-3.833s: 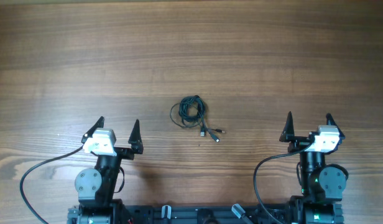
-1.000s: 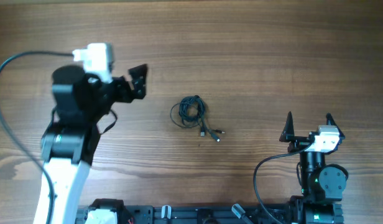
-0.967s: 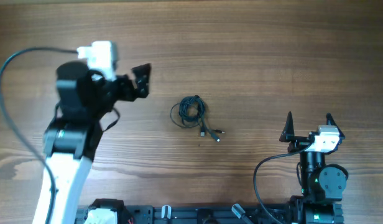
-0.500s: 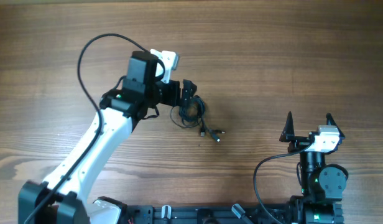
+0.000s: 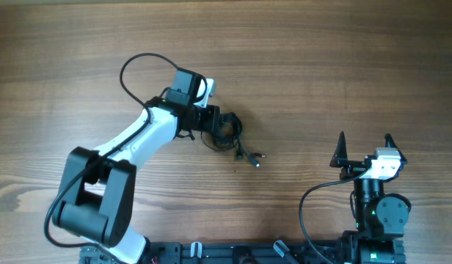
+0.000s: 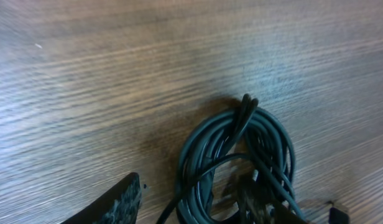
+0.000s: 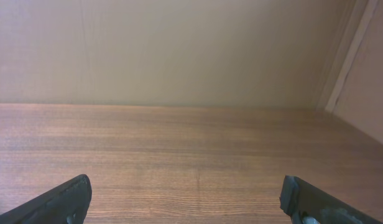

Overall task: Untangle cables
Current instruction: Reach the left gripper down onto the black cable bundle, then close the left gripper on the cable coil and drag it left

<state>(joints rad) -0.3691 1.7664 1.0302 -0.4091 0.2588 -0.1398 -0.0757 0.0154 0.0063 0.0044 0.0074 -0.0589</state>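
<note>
Now the left gripper [image 5: 223, 122] is hovering right over the cables [image 5: 233, 139], having swung in from well left of them, jaws narrowing to about half. Whether they are pinching a cord I cannot tell. The cables [image 6: 241, 155] are lying as a round coil of thin, glossy black cord on the matte, grained wooden table [image 5: 321, 59], small plug ends [image 5: 249, 156] trailing at the coil's lower right. Well right of the coil, the right gripper [image 5: 365, 141] is staying spread wide, holding nothing.

Overhead: faces straight down on the whole table [image 5: 321, 44]. Left wrist: close, tilted down at the cables [image 6: 244, 118], also seen overhead. Right wrist: low, level across the table toward a wall [image 7: 179, 50].
</note>
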